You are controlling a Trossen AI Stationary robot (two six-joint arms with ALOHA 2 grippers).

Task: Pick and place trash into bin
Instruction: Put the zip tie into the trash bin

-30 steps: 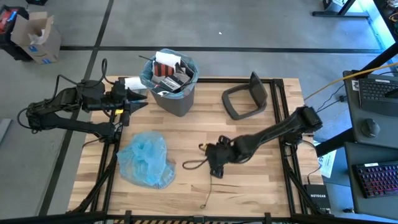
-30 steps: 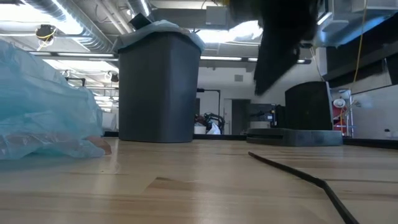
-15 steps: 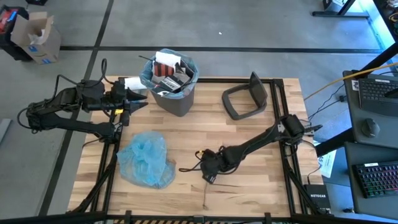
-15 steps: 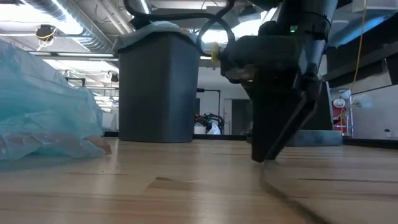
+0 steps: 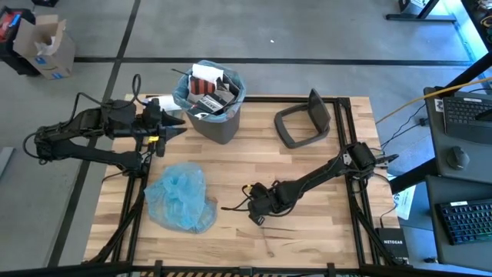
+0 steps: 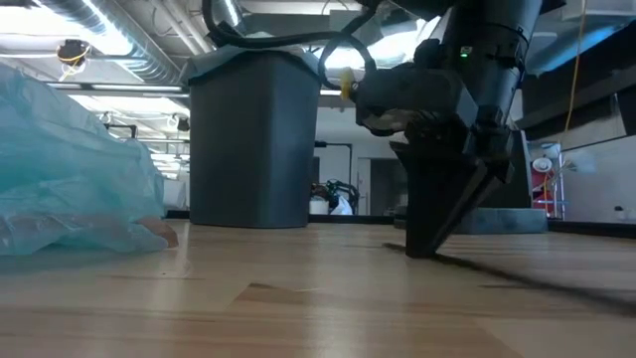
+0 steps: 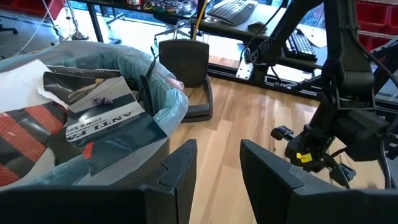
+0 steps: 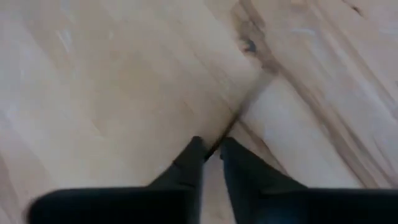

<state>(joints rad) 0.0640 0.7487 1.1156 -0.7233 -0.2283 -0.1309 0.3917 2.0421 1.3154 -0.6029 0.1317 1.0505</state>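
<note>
**Bench inventory: two pincers, one bin, one lid, one loose bag, one stick**

Left arm, one: reaching along the bench's left rear side. Left pincer point(image 5: 171, 128) hovers just beside the bin, fingers point(image 7: 180, 167) parted by a moderate gap, holding nothing.

Blue plastic bag point(image 5: 181, 198), one: crumpled, lying on the bench's front-left area, well apart from both pincers.

Bin point(image 5: 212, 101), one: dark grey, blue liner, standing upright at the bench's rear, left of centre. Contents reach the rim: white paper and a red-black-white printed packet point(image 7: 81, 127).

Right pincer point(image 5: 257, 218), one: tips down on the bench point(image 5: 307, 238) near the centre-front, fingers point(image 8: 189, 162) drawn close around a thin dark stick point(image 8: 239, 118) lying flat on the wood; a narrow gap remains.

Bin lid point(image 5: 303, 120), one: grey, resting on the bench's rear right, apart from the bin.
</note>
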